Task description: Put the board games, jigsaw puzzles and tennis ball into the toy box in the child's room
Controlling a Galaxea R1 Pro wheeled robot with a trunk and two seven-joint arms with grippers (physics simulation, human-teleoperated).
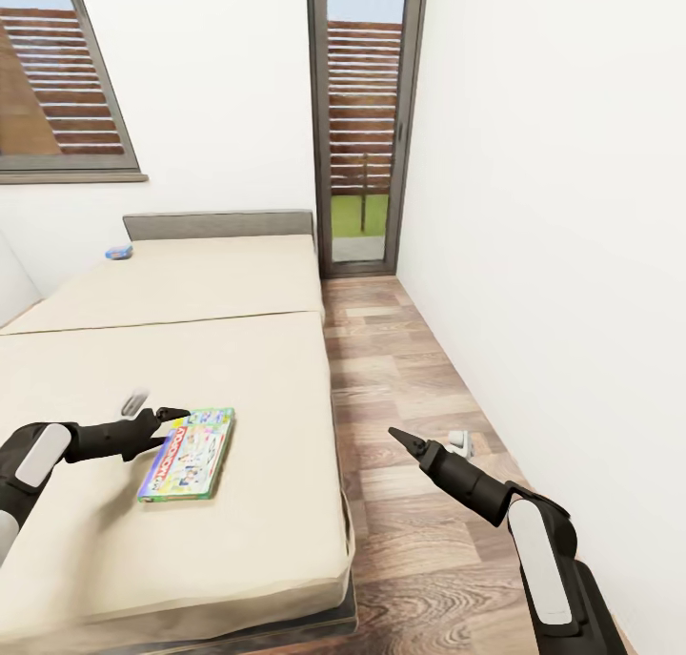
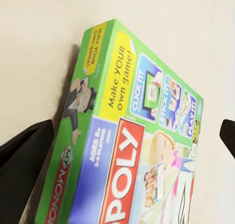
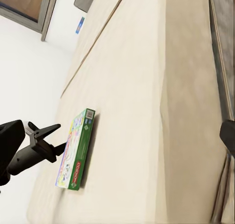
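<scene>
Left gripper [image 1: 152, 414]: jaws spread wide, holding nothing, just beside the green board game's far-left corner.
Green board game [image 1: 188, 453]: flat on the bed [image 1: 171, 541], near its front edge.
Blue board game [image 1: 118, 252]: on the bed, far from the green game, beside the headboard [image 1: 217, 224].
Right gripper [image 1: 398, 438]: over the wooden floor [image 1: 400, 398] beside the bed; spread, cannot tell.

On the green board game [image 2: 142, 150] under my left wrist camera I read "Make YOUR own game!" on the yellow lid panel and again on its side — plus "POLY" in white on red, "MONO" along the edge, "CLICK IT", "AGES 8+".
</scene>
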